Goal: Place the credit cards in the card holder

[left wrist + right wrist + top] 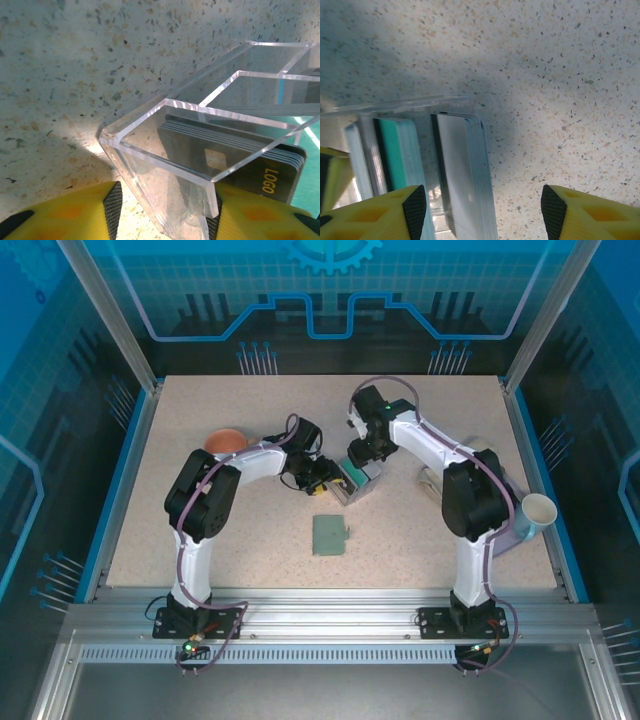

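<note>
Nearest the arm bases, the closed green card holder lay flat on the speckled table. Just beyond it, a clear box held the credit cards standing on edge. The left gripper straddled the box's corner with its fingers spread. The right gripper hung over the cards, also spread.

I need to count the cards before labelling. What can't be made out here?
Top view: the clear box is partly covered by the left end effector and right end effector, so its cards can't be counted.
Left wrist view: the dark cards sit partly behind the left end effector's finger; whether it pinches the box is unclear.
Right wrist view: the teal cards and whitish cards are cut off by the bottom edge.
</note>
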